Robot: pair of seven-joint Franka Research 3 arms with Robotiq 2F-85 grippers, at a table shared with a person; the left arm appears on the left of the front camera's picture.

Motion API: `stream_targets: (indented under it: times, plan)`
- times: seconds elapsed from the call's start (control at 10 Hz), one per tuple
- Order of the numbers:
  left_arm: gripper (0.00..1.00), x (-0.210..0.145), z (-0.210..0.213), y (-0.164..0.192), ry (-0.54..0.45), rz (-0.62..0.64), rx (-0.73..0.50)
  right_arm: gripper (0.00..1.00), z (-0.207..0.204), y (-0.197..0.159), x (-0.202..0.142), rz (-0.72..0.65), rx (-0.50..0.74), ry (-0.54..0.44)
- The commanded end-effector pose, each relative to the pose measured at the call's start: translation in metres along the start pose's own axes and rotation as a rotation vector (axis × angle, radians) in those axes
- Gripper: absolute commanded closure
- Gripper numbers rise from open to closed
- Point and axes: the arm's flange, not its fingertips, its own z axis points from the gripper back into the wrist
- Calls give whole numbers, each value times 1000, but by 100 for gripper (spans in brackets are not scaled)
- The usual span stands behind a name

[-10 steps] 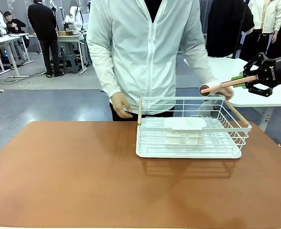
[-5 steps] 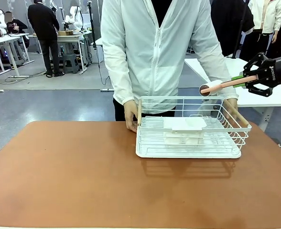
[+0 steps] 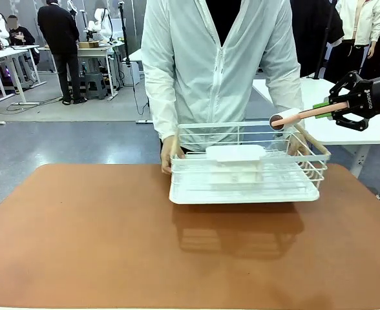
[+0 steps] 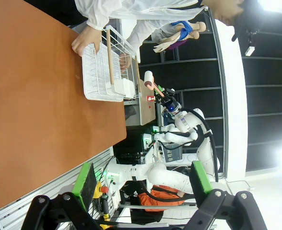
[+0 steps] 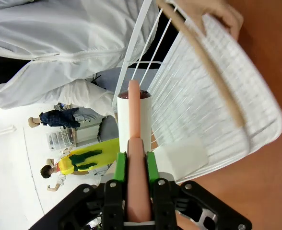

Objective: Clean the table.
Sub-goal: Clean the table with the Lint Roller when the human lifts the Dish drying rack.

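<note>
Front view: roller (image 3: 294, 117) in right tool (image 3: 323, 106)

Front view across table (image 3: 80, 245), sideways wrist views, rack (image 3: 196, 187) common to all.

- The right gripper (image 3: 324, 106) comes in from the right edge, its green pads clamped on the pink handle of a lint roller (image 3: 285, 117).
- The roller's white head is at the end away from the gripper, pointing toward the person (image 3: 212, 58) in a white jacket.
- Just below the roller head, one hand (image 3: 299, 143) grips the near end of a white wire rack (image 3: 242, 188).
- The other hand (image 3: 170, 157) grips the rack's far end, well apart from the roller.
- A white block (image 3: 235, 155) sits in the rack, below and beyond the roller head.
- The rack is held above the table (image 3: 80, 232), with its shadow on the top beneath.
</note>
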Motion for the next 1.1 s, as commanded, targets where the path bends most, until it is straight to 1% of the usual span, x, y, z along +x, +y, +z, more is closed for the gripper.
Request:
stream_targets:
  times: [0.0,1.0]
  plan:
    - [0,-2,2,0,-4,-1,-2,100,0,1,0,0,1,0]
    - [0,-2,2,0,-4,-1,-2,100,0,1,0,0,1,0]
